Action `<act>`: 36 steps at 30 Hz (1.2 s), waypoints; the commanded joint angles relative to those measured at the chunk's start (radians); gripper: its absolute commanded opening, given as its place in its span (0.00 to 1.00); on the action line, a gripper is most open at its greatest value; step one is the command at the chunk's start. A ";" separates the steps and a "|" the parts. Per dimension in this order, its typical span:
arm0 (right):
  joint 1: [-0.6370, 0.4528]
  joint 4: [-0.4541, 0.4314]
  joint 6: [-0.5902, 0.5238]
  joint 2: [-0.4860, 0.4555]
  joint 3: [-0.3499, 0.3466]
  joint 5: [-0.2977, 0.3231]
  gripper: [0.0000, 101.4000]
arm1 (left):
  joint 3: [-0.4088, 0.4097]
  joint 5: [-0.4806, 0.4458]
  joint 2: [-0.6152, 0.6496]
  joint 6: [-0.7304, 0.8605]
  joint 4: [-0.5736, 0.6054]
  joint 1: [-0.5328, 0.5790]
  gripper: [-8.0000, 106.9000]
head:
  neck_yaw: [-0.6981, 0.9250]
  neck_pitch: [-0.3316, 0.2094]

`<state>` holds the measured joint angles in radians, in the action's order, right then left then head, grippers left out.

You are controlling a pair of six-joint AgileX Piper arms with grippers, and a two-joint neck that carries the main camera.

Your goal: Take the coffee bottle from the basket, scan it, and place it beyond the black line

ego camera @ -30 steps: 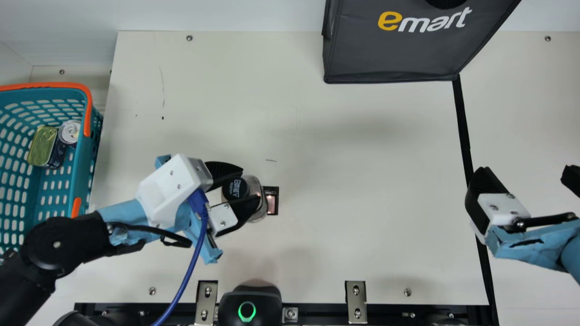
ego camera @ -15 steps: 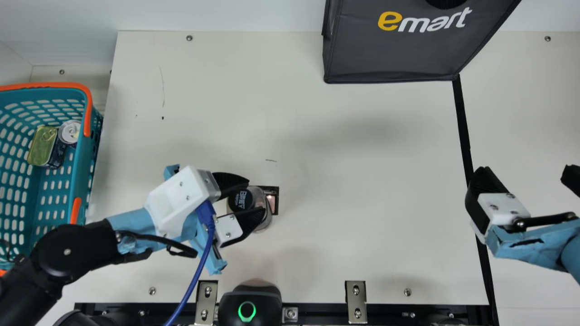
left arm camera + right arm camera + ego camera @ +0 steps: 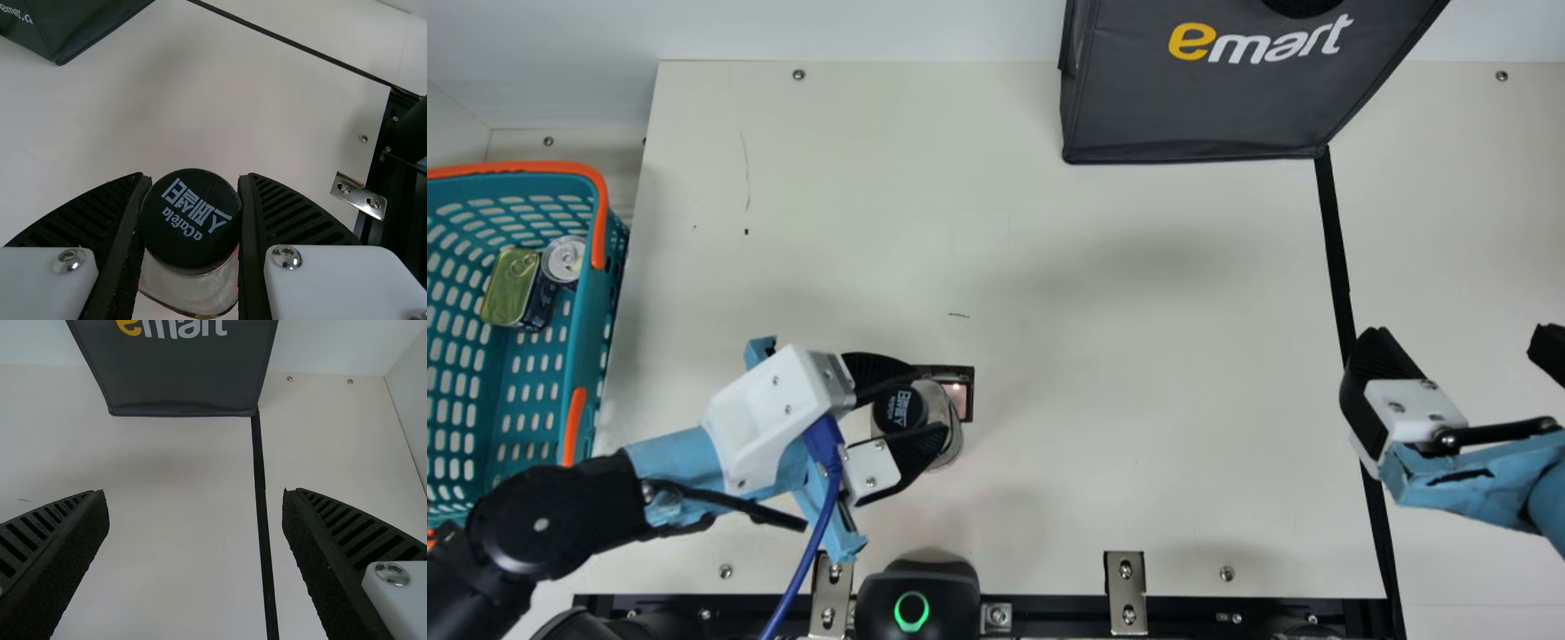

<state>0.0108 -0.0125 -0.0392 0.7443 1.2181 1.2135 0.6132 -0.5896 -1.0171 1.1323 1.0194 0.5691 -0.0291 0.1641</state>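
The left black ribbed fingers (image 3: 911, 453) are clamping between them the clear, black-capped coffee bottle (image 3: 941, 411); the right black ribbed fingers (image 3: 1385, 357) stand apart.

A robot lab or workshop bench, by its robot arms (image 3: 543, 524) and bolted metal brackets (image 3: 1126, 593), is set up like a shop checkout: a teal basket (image 3: 585, 329) of tins (image 3: 511, 286), a dark shopping bag (image 3: 1200, 107) and (rather neatly) a small lit window (image 3: 959, 400) in the cream table (image 3: 1138, 356).

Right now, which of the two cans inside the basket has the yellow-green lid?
The rectangular can; the round can beside it has a silver lid.
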 commanded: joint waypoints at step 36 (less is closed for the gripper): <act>0.000 0.000 0.000 0.000 0.000 -0.001 0.90 | 0.053 -0.064 0.045 -0.050 -0.088 -0.067 0.16 | 0.002 -0.026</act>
<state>0.0108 -0.0125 -0.0392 0.7443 1.2181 1.2125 0.6658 -0.6577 -0.9678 1.0798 0.9293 0.5002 -0.0291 0.1641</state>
